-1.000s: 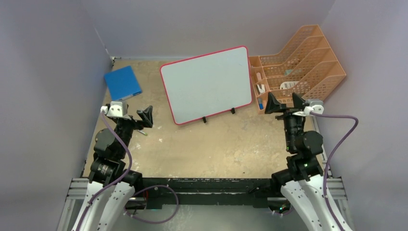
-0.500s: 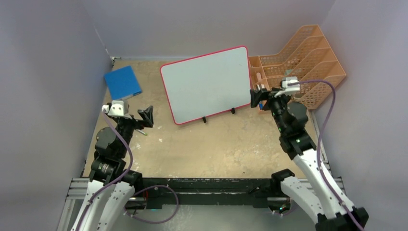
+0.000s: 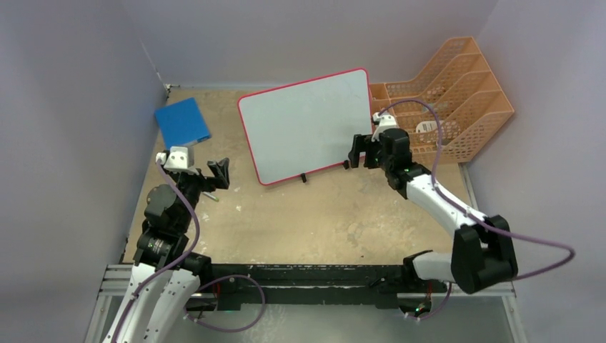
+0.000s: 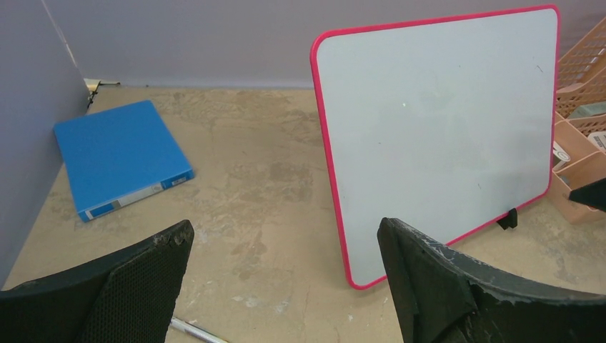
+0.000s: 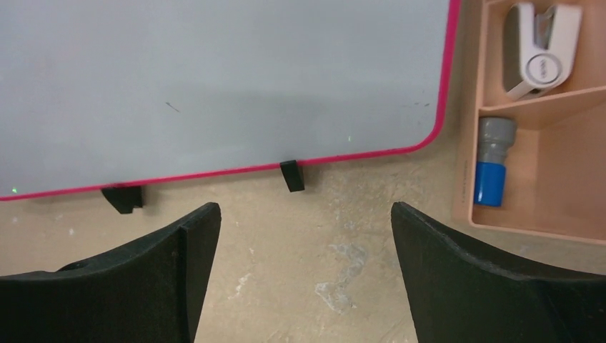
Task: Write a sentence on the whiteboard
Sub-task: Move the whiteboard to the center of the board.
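As two hands (image 4: 286, 282) (image 5: 304, 275) gape, one whiteboard (image 3: 307, 125) stands.

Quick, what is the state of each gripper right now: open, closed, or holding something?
Left gripper: open, holding nothing.
Right gripper: open, holding nothing.

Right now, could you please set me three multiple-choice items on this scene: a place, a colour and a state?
1. Where does the blue binder lie? A) left of the whiteboard B) right of it C) on top of it
2. What colour is the whiteboard's rim? A) green B) red C) black
3. How is the right gripper? A) shut on a pen B) open and empty C) out of view
Key: A, it lies beyond the board's left edge; B, a red edge rings it; B, its fingers stand apart, empty.
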{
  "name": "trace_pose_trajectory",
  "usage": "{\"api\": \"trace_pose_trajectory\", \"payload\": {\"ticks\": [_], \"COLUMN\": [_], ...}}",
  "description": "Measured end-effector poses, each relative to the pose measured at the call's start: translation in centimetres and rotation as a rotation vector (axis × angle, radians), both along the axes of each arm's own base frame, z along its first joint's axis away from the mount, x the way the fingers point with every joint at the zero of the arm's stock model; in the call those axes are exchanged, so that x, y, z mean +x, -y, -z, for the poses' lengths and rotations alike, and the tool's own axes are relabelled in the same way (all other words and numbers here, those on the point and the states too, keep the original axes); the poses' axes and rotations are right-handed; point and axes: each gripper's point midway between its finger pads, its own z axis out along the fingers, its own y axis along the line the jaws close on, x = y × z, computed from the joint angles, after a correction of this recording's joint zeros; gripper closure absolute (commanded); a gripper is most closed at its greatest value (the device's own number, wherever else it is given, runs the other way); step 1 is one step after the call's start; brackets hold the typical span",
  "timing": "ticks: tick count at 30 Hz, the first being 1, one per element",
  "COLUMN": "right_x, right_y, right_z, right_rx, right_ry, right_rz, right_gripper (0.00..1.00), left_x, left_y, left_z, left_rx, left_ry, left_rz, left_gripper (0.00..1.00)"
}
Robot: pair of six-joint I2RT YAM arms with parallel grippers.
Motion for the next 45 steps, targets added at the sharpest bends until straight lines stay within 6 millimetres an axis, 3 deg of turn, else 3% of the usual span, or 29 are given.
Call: {"api": "trace_pose_trajectory", "payload": {"ticks": [7,15,32,41,45], "right_x": [0.9,1.2,2.7,2.8,2.3], "right_y": [-1.2,-2.9,-4.0,-4.0,-4.3], "right_z": [6.2,10.3,12.6,13.1,13.0], "right_rx": [-0.050,-0.087,-0.120,-0.177,-0.199], "right_ry": [-0.161,-0.244,-0.239,-0.226,-0.214], "right_rz": [-0.021,-0.048,-0.037,-0.046,-0.074], "right_gripper": [0.22,0.33,0.60,0.91,1.00], "left_x": [0.1,0.1,0.2,0.3,0.3], "left_y": [0.0,0.1,0.4,0.6,0.6], "left_z": [0.1,-0.1,-0.1,0.0,0.1], "left_rx": [0.001,0.000,0.000,0.002,0.002], "left_ry": [-0.003,0.003,0.005,-0.002,-0.003], "left_rz": [0.001,0.002,0.020,0.029,0.031], "left_gripper": [0.00,0.00,0.00,0.00,0.00]}}
